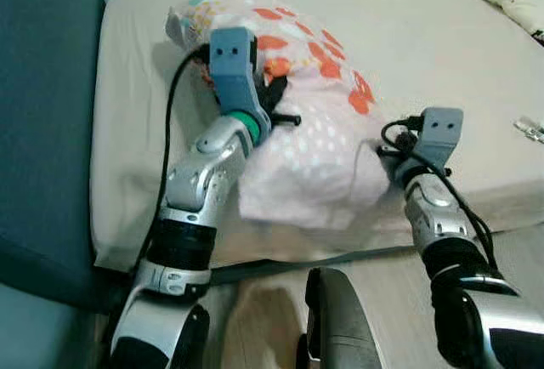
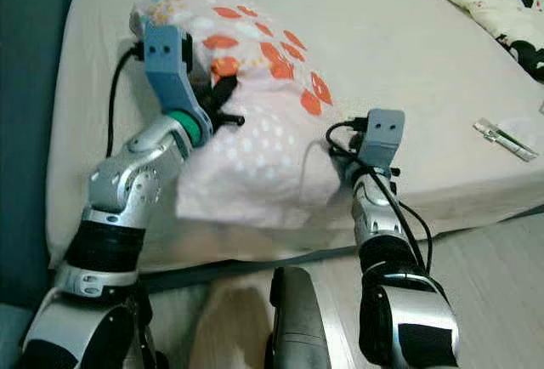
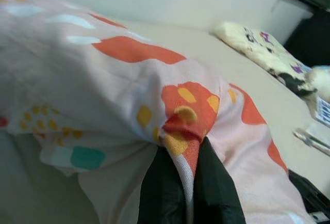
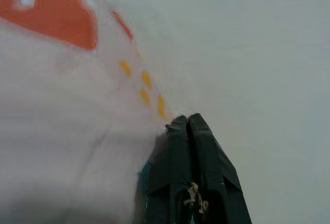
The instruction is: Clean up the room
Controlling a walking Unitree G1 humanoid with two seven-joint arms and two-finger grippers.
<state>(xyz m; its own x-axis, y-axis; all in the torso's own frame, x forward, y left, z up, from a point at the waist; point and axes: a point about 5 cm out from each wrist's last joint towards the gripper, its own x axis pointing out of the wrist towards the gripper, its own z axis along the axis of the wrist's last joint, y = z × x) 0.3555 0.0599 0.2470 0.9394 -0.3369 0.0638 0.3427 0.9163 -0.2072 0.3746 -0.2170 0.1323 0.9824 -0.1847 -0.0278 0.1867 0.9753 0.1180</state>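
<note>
Nearest the lens, a dark rounded part of the robot's own body [image 1: 336, 318] stands low and central above the pale wood floor [image 2: 501, 258]. Beyond it, the bed [image 1: 425, 54] with its cream sheet spans the view, a blue wall panel [image 1: 42, 114] along its left side. On the bed's near-left portion lies the pink patterned cloth [image 1: 314, 139], bunched, orange shapes on top, its lower edge reaching the mattress edge. A cartoon-print pillow [image 2: 501, 3] sits at the far right corner. The left gripper [image 3: 189, 157] pinches a raised fold of the cloth between closed fingers. The right gripper [image 4: 188, 123], fingers pressed together, is at the cloth's right edge, above the sheet. A small clear packet [image 2: 503, 139] lies right, well apart.
</note>
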